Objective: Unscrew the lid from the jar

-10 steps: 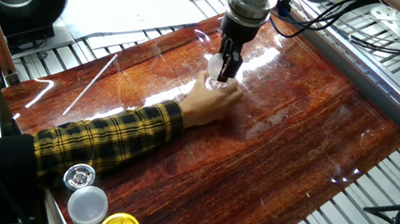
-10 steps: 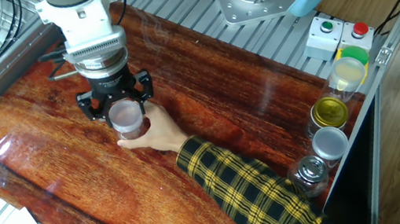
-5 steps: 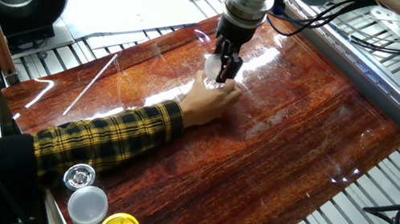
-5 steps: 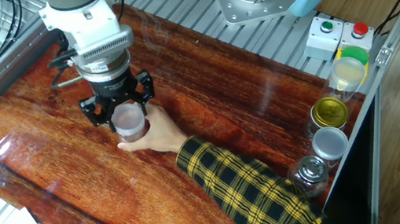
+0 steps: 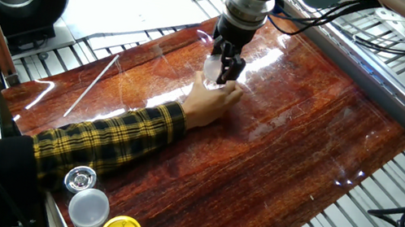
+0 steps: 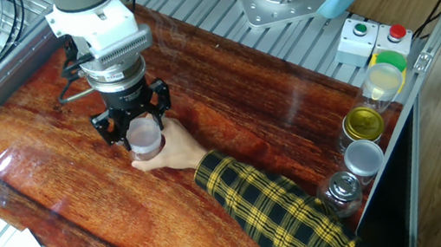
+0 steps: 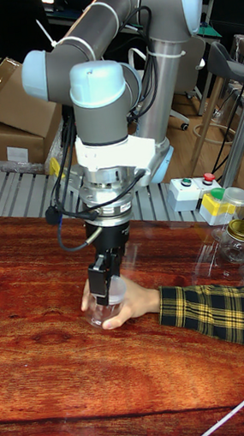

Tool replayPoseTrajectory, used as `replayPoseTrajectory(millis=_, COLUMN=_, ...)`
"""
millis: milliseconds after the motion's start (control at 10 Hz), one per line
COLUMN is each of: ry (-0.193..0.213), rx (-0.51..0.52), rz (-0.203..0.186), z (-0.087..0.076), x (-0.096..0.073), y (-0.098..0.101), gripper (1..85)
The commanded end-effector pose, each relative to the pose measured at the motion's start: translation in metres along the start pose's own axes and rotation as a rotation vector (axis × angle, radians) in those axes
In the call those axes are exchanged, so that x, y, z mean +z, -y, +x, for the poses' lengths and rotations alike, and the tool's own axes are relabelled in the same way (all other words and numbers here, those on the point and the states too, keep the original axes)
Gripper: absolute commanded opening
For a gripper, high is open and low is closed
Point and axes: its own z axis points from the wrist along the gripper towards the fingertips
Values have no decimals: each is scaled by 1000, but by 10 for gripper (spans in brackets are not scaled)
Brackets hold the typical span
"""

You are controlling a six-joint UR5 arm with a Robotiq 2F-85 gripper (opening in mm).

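The translucent white lid (image 6: 143, 133) sits on the small clear jar (image 6: 146, 149), which stands on the red-brown wooden table (image 6: 257, 135). My gripper (image 6: 140, 127) comes straight down on it, its black fingers (image 6: 105, 128) shut on the lid from both sides. A person's hand (image 6: 174, 151) in a yellow plaid sleeve wraps around the jar and holds it down. In the tall fixed view the gripper (image 7: 107, 289) hides part of the lid, and the jar (image 7: 99, 317) shows below it inside the hand (image 7: 128, 306). In one fixed view the gripper (image 5: 223, 61) stands over the hand (image 5: 208, 102).
Several other jars stand at the table's corner: a yellow-lidded one (image 6: 363, 124), a white-lidded one (image 6: 363, 157) and a metallic-lidded one (image 6: 341, 190). A thin white stick (image 5: 93, 83) lies on the wood. A button box (image 6: 370, 38) sits beside the robot base.
My gripper has turned about its vertical axis with the lid held in it and shifted slightly. The hand and jar have stayed in place.
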Motion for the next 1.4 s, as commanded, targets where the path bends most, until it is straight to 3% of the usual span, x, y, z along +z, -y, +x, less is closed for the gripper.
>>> replayPoseTrajectory(millis=0, ry=27, rx=-38, rz=10, z=-4, x=-1, y=2, gripper=10)
replayPoseTrajectory(millis=900, ry=-6, rx=-30, rz=6, z=4, x=0, y=1, gripper=10)
replayPoseTrajectory(millis=1300, ry=-40, rx=34, rz=4, z=16, x=0, y=-1, gripper=93)
